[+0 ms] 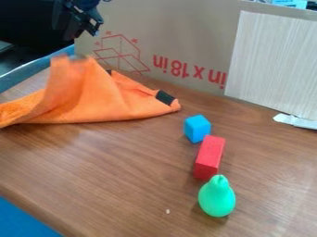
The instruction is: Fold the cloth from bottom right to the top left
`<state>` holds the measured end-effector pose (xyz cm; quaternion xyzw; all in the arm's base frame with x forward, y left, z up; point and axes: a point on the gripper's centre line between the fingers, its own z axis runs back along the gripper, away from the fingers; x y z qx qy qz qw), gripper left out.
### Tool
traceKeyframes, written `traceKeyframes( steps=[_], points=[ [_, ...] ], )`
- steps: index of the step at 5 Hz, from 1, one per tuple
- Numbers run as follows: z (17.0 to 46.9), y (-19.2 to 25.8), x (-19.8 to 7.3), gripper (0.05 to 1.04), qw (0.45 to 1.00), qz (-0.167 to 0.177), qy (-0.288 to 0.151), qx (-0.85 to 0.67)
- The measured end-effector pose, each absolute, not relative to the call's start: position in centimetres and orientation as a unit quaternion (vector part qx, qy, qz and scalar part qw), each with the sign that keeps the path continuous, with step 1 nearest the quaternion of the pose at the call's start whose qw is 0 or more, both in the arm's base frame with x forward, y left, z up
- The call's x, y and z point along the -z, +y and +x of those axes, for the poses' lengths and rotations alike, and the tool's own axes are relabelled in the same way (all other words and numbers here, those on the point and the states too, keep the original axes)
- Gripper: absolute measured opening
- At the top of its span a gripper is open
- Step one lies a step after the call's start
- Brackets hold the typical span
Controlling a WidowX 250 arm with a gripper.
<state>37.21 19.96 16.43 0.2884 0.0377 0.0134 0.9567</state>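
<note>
An orange cloth (105, 102) is lying crumpled on the bench's (123, 171) far left, peaking below the end effector (90, 22); whether that is gripping, I cannot tell. Rightward, a blue cube (197, 128), red block (210, 156) and green toy pear (217, 198) are forming a row.

Looks like a makeshift robot test spot, with a robot arm (82, 17) over a wooden table (123, 166) backed by cardboard (180, 28).

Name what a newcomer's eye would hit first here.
Likely the bright orange cloth, standing up in a peak on the left of the wooden table. Next, right of centre, the line of blue cube, red block and green pear-shaped toy.
</note>
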Motion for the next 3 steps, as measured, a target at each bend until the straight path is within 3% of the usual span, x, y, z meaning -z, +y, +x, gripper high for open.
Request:
traceKeyframes(
  steps=[1,2,3],
  points=[
    [37.6,20.1,-16.9,0.784,0.955,0.292,0.038,-0.036],
    [38.3,20.2,-18.6,0.997,0.955,0.288,0.017,-0.063],
    [38.0,19.4,-18.6,1.001,0.966,0.251,0.022,-0.062]
  ],
)
